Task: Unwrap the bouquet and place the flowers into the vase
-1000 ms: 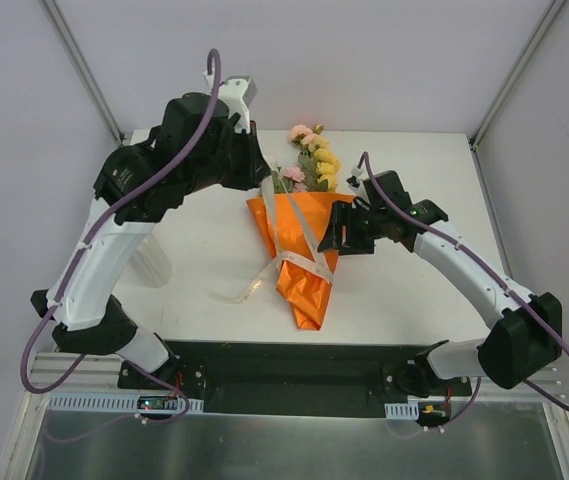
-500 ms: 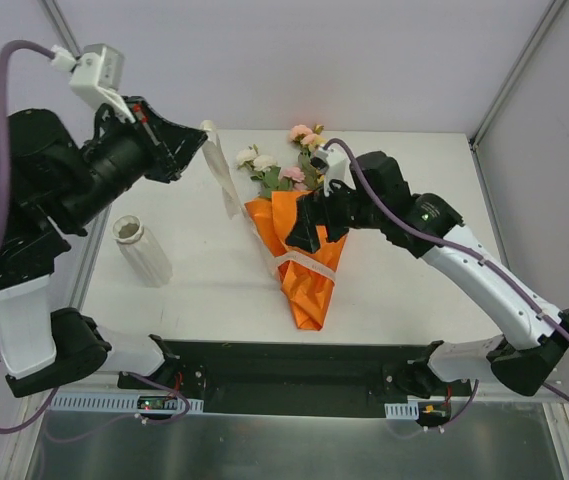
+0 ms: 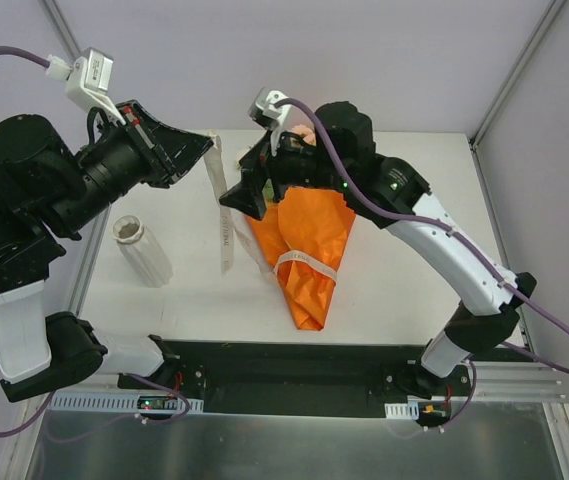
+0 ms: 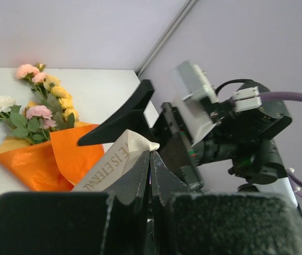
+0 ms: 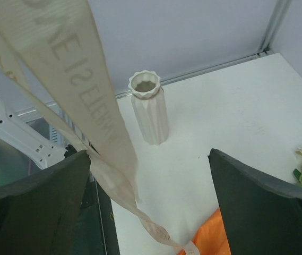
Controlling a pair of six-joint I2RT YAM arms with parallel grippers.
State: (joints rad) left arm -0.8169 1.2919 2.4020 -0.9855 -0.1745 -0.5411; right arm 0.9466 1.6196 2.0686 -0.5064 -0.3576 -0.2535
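Bouquet (image 3: 314, 235) lies at the middle of the table (image 3: 414, 250), long axis 12 to 6 o'clock, cone tip at 6, flowers (image 4: 39, 106) at 12.
Its paper is shiny, creased orange. The flat cream printed ribbon (image 3: 226, 225) rises toward 10 o'clock, its end pinched in the closed left gripper (image 3: 209, 145). The right gripper (image 3: 249, 195), over the cone's mouth, is spread wide, holding nothing. The fluted whitish vase (image 3: 142, 250) stands at 9 o'clock.
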